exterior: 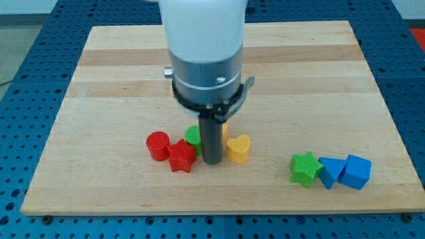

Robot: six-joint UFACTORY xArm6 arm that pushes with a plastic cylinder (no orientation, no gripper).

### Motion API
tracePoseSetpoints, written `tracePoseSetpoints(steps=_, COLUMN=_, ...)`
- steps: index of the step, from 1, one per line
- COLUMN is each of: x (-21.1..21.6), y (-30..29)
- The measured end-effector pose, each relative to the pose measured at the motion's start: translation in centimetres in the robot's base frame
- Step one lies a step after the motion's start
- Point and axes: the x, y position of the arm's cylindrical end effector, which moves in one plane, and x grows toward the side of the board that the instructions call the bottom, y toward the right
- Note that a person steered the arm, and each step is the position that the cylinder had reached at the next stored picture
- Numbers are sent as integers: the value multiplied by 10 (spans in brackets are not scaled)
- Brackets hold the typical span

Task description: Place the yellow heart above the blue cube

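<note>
Near the worktop's (99, 192) bottom-right corner sits the blue cube (357, 172); the yellow heart (239, 148) lies mid-bottom, my tip (212, 161) touching its left; no fingers here, only a rod; pushing stage, I judge; next, shove it rightward, ending short of the cube.

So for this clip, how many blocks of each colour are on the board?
Red: 2, a cylinder and a star
Green: 2, a star and one half hidden by the rod
Yellow: 2, a heart and one mostly hidden
Blue: 2, a cube and a wedge-like one
Total: 8
</note>
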Motion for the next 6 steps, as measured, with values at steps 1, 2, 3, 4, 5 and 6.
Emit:
tracePoseSetpoints(steps=1, x=-13, y=54)
tracePoseSetpoints(steps=2, x=-14, y=101)
tracePoseSetpoints(steps=3, x=-14, y=112)
tracePoseSetpoints(steps=4, x=-14, y=140)
tracePoseSetpoints(steps=5, x=-14, y=147)
tracePoseSetpoints(steps=6, x=-14, y=117)
